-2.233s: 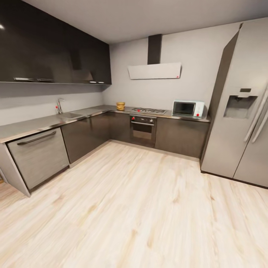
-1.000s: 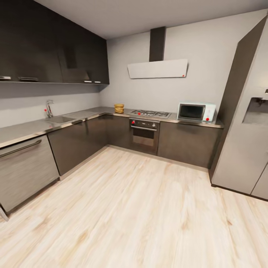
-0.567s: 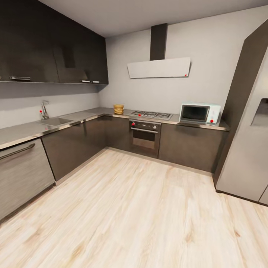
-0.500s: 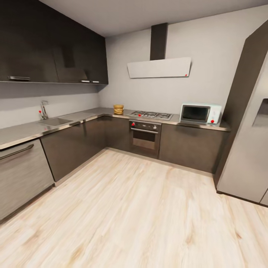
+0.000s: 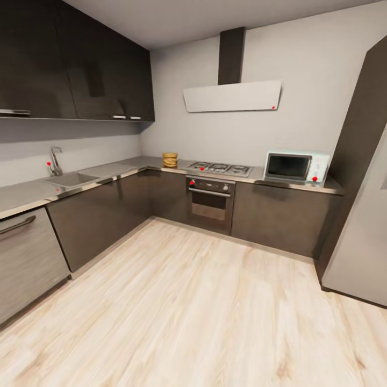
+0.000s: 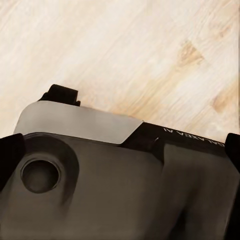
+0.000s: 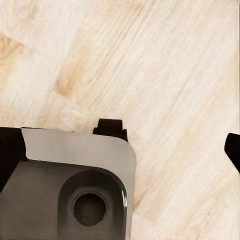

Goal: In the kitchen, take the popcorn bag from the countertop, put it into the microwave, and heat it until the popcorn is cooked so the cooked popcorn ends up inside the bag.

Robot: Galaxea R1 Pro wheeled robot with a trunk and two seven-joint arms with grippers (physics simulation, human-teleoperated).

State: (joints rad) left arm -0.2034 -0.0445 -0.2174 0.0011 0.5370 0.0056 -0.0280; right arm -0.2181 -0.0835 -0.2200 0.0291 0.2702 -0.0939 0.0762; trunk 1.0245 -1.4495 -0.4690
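Note:
The popcorn bag [image 5: 170, 159], a small tan crumpled sack, sits on the grey countertop [image 5: 107, 171] near the far corner, left of the gas hob. The pale mint microwave [image 5: 295, 167] stands shut on the same countertop's right end, beside the fridge. Both are several steps away across the wood floor. In the left wrist view the left gripper [image 6: 120, 150] shows dark fingertips [image 6: 7, 157] at both picture edges, wide apart, with nothing between them. The right gripper [image 7: 120, 150] likewise has its fingertips [image 7: 233, 147] spread, over the floor and my own base.
A built-in oven [image 5: 210, 199] sits under the hob [image 5: 219, 169], with a white slanted hood [image 5: 232, 97] above. The sink and tap [image 5: 55, 164] are on the left counter run, above a dark cabinet right of a steel dishwasher [image 5: 24, 258]. A tall fridge [image 5: 360, 204] stands at the right. Light wood floor [image 5: 193, 301] lies ahead.
The whole head view has shifted: the camera has come closer to the far counter, so bag, hob and microwave look larger. Nothing in the kitchen has itself moved.

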